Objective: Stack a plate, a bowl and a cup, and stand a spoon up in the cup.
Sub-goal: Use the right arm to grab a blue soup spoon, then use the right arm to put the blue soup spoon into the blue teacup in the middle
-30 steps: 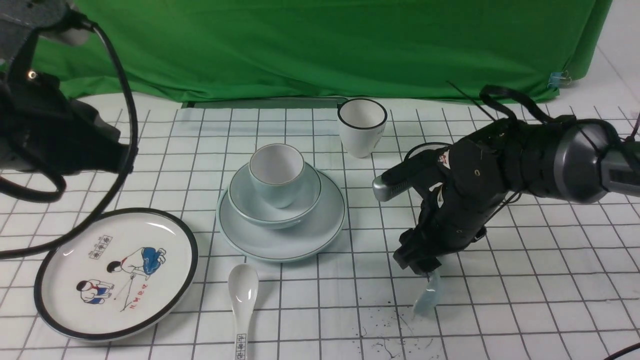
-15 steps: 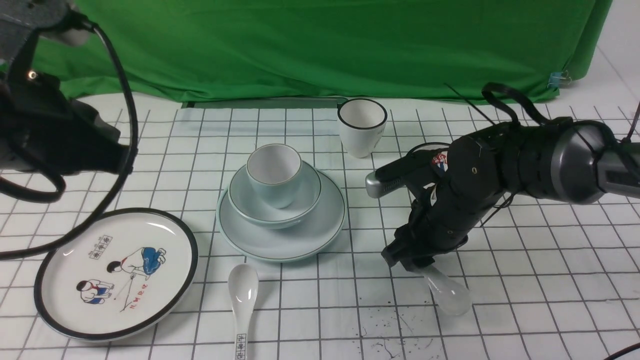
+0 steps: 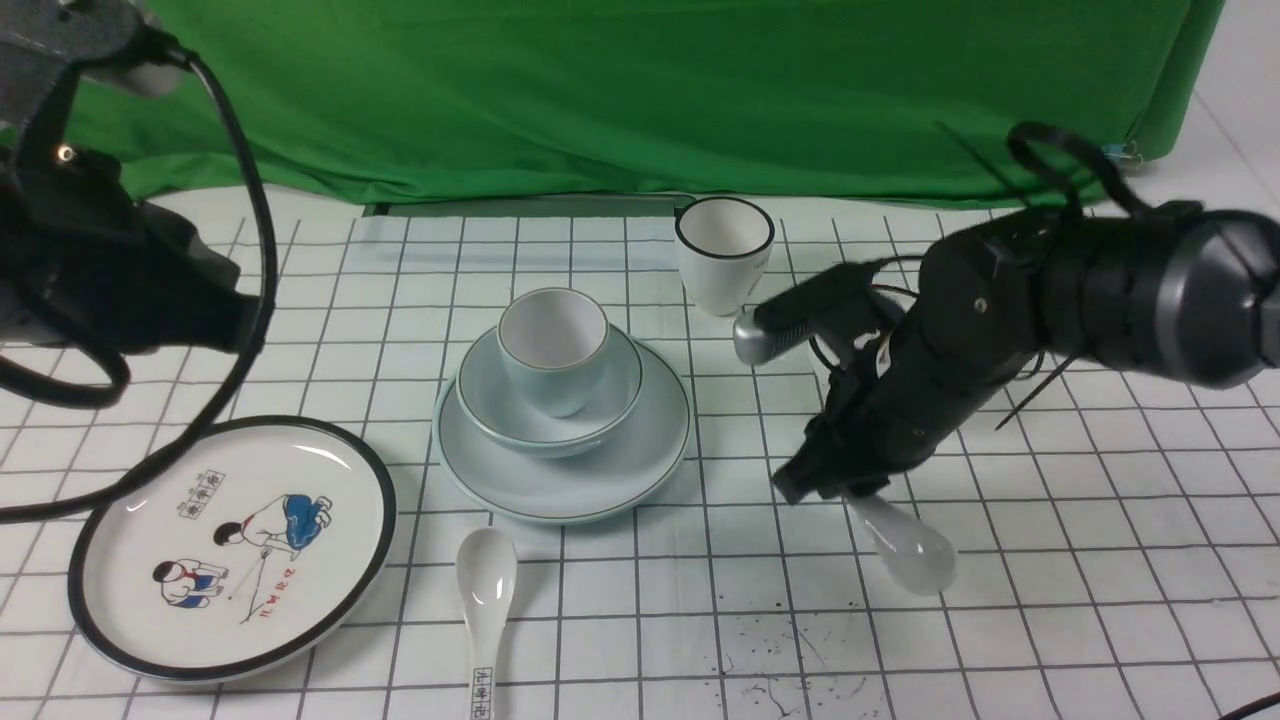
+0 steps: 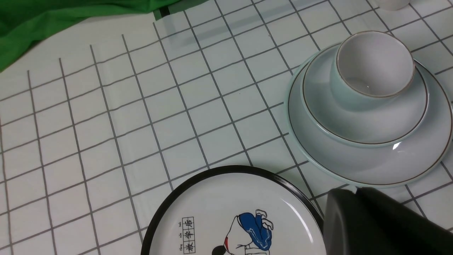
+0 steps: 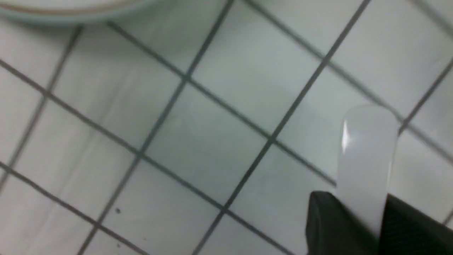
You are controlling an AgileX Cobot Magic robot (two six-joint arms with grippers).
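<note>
Arm [image 3: 1000, 330], right, pitched down beside plate [image 3: 640, 460], jaws clamped on spoon [image 3: 905, 548] handle; left jaws unclear.

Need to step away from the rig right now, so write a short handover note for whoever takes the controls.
Right gripper: jaws shut on the handle of the plain white spoon. Its scoop hangs down, seemingly just off the table, to the right of the plate.
Left gripper: only a dark part shows in its wrist view, so open or shut cannot be told. No task item is seen in it.
Done: the cup sits in the bowl, and the bowl sits on the plate.
Left: the cup is empty. Carry the spoon over it and stand it inside.
</note>
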